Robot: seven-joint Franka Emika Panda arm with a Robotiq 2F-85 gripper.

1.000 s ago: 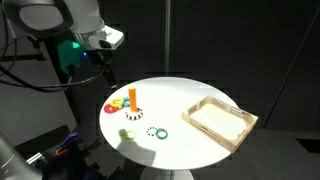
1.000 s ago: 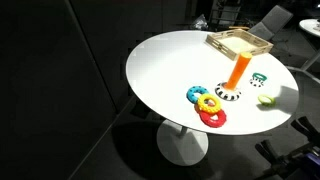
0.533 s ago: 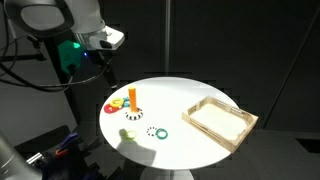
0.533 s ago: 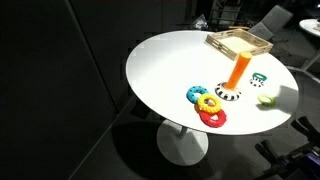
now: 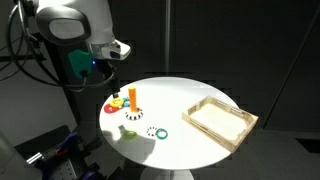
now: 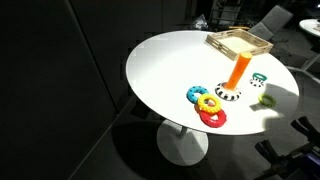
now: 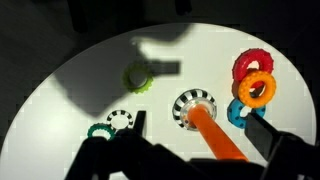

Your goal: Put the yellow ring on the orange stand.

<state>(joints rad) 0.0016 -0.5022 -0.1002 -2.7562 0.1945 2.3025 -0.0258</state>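
Note:
The yellow ring (image 7: 138,77) is pale greenish yellow and lies flat on the white table, apart from the other rings; it shows in both exterior views (image 5: 130,135) (image 6: 266,99). The orange stand (image 7: 205,122) is an upright orange peg on a striped round base, also seen in both exterior views (image 5: 133,98) (image 6: 238,70). My gripper (image 7: 197,122) is open and empty, high above the table over the stand. In an exterior view it hangs off the table's edge near the rings (image 5: 103,72).
Red (image 7: 252,64), orange (image 7: 258,89) and blue (image 7: 238,110) rings lie clustered beside the stand. A green ring (image 7: 100,131) and a black-and-white ring (image 7: 122,120) lie near the yellow ring. A flat wooden tray (image 5: 219,121) sits at the table's far side.
The arm has swung a little toward the table and lower. The rings, stand and tray have not moved.

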